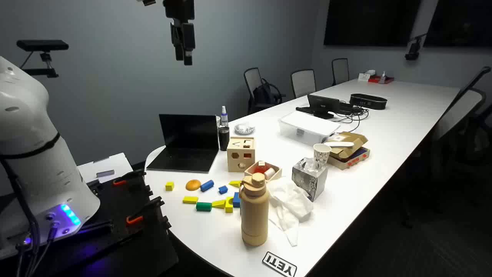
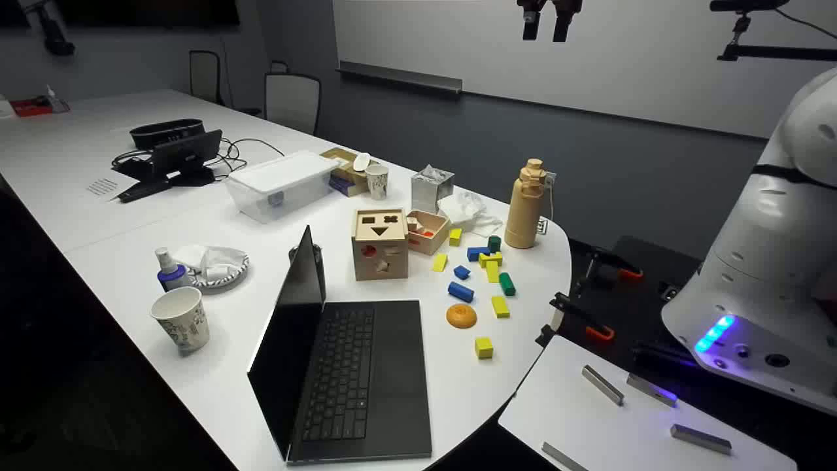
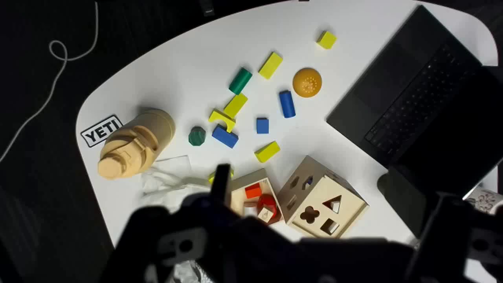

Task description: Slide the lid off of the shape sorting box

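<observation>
The shape sorting box (image 1: 241, 159) is a pale wooden cube standing upright on the white table, in both exterior views (image 2: 397, 265) and the wrist view (image 3: 302, 195). Its lid (image 2: 396, 231) is a thin pale wooden panel lying flat across the top, with square, clover and triangle cut-outs. The lid also shows in the wrist view (image 3: 324, 214), where my gripper hides its lower corner. My gripper (image 2: 545, 40) is open and empty, high above the table, its fingers apart. In the wrist view the fingers (image 3: 309, 175) appear on either side of the box, far above it.
An open wooden tray (image 2: 428, 243) with red and pale blocks stands beside the box. A black laptop (image 2: 366, 379) stands open close by. A tan bottle (image 1: 255, 215), a tissue box (image 1: 309, 181), crumpled tissue (image 1: 290, 204) and several loose coloured blocks (image 3: 287, 104) lie around.
</observation>
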Controlling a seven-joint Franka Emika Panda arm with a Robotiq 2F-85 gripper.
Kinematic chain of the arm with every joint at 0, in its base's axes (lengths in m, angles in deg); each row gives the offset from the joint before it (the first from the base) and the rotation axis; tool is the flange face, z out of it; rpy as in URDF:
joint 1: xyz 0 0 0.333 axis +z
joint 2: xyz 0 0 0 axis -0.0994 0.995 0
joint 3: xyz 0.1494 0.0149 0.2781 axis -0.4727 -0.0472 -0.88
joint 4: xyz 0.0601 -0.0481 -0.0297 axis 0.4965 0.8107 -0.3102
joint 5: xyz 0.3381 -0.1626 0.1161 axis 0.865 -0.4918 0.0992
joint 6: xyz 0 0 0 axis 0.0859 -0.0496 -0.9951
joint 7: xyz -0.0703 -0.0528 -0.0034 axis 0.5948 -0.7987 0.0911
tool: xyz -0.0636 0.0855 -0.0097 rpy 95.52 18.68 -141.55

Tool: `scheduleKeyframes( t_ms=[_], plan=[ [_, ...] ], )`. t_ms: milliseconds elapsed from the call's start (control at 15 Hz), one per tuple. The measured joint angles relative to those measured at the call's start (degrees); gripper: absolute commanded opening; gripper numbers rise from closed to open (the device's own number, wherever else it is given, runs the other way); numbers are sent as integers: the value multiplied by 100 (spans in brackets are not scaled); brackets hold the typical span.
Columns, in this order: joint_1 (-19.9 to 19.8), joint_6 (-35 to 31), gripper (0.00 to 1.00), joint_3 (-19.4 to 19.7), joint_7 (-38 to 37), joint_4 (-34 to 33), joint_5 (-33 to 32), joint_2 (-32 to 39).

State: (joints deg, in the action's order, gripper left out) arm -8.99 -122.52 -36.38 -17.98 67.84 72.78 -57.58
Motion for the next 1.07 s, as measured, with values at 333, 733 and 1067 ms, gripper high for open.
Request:
scheduleKeyframes(
  t_ms=[333, 733, 1067],
  plan=[
    [0, -2, 100, 0, 0, -3, 0, 8],
    [29, -427, 100, -245, -768, -416, 438, 798],
    [195, -1028, 100, -801, -2272, -1296, 647, 2405]
  ],
)
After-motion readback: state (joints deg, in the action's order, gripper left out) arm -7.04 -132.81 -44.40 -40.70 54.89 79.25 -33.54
